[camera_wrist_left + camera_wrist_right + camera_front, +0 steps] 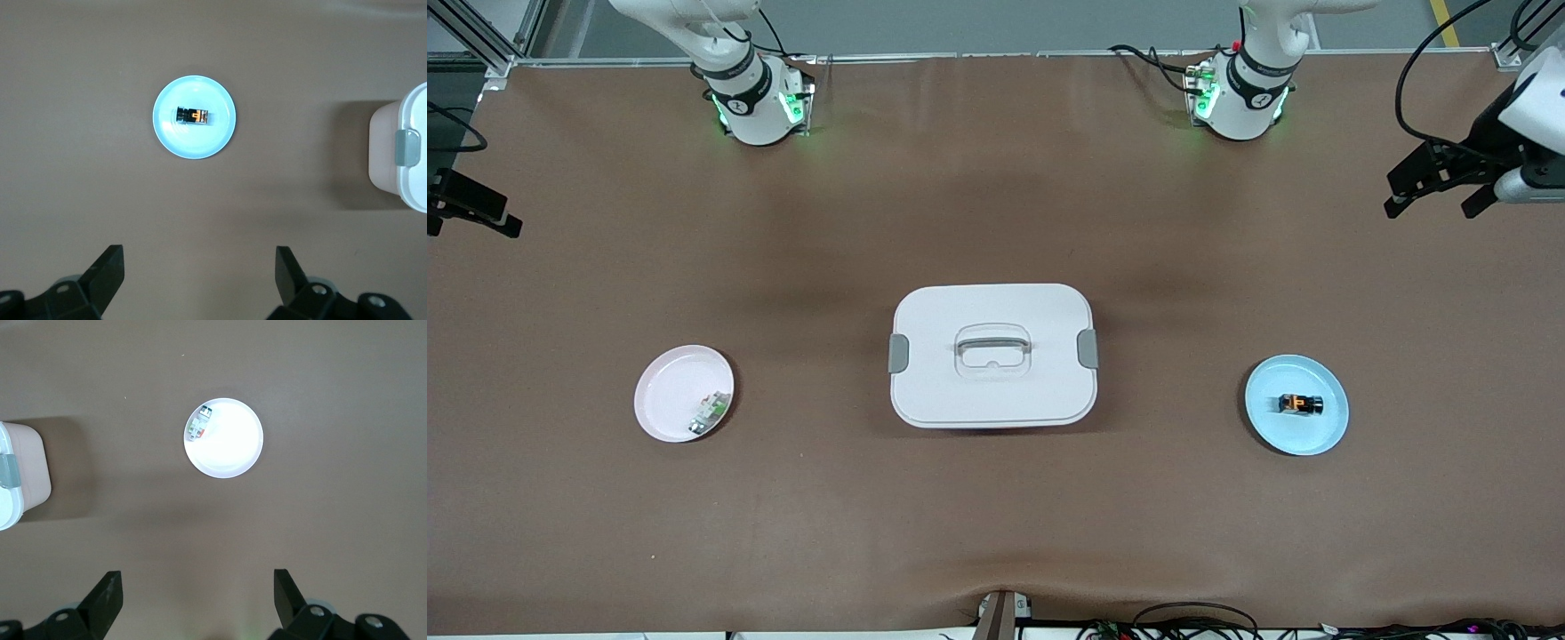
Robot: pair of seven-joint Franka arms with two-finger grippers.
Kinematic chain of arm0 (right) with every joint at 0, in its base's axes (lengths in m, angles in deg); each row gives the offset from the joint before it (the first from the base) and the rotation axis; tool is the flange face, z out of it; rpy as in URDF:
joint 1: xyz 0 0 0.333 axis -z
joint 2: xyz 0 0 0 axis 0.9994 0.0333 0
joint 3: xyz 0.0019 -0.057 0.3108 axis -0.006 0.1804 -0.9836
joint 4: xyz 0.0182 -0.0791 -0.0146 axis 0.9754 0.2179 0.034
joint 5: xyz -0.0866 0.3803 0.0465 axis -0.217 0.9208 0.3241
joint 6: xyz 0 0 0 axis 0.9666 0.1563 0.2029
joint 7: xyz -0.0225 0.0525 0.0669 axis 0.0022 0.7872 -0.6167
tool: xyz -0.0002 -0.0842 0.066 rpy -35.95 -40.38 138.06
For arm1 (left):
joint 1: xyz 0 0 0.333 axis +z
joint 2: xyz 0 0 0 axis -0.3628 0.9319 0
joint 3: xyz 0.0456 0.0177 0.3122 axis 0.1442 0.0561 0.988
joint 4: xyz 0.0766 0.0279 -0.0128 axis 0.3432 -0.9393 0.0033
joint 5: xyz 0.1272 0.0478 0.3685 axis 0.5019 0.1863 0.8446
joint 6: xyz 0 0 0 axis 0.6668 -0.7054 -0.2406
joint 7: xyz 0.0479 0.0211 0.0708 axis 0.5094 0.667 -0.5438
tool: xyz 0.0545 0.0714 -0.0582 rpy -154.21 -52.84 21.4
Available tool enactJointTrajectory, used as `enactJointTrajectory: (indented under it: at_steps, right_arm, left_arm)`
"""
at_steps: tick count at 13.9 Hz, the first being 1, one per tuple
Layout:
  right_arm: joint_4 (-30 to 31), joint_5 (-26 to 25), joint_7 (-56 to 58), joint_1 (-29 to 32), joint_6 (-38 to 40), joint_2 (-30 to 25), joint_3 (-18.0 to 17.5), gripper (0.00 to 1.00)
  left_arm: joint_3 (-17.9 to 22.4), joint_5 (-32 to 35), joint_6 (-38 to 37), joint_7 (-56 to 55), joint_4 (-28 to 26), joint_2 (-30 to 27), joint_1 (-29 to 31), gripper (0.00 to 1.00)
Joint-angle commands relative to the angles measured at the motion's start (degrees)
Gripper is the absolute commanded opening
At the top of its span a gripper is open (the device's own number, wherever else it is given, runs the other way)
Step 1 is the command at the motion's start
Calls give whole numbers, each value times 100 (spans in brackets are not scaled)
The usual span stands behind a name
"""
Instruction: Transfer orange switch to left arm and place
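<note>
The orange switch (1300, 404) lies on its side in a blue plate (1276, 428) toward the left arm's end of the table. It also shows in the left wrist view (193, 115). The white box (993, 356) with grey clasps stands in the middle of the table. My left gripper (1436, 196) is open and empty, high over the table's edge at the left arm's end. In its wrist view (200, 267) the jaws stand wide apart. My right gripper (463, 220) is open and empty over the table's edge at the right arm's end, jaws wide apart in its wrist view (198, 587).
A pink plate (667, 387) toward the right arm's end holds a small green-and-white component (710, 413), which also shows in the right wrist view (199, 421). The box's ends show in both wrist views (403, 160) (23, 477). Brown table surface lies between box and plates.
</note>
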Motion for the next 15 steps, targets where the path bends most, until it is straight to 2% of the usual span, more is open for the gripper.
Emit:
enactJointTrajectory:
  at_steps: [1,3,6,8,15]
  right_arm:
    - [-78,-23,51,39,65,6,-23,100]
    - [-78,-23,51,39,65,6,-23,100]
    - [-78,-31,51,48,65,6,-23,100]
    - [-78,-31,51,39,65,6,-23,100]
    - [-78,-32,51,39,74,6,-23,100]
  left_arm:
    - [21,-28,-942,249,961,644,42,100]
    - [21,-37,-1130,188,1323,988,42,100]
    - [12,-63,-1052,100,1394,1262,33,100]
    - [21,-46,-692,74,1368,1279,33,100]
    - [-15,-28,-585,-164,1403,1297,24,100]
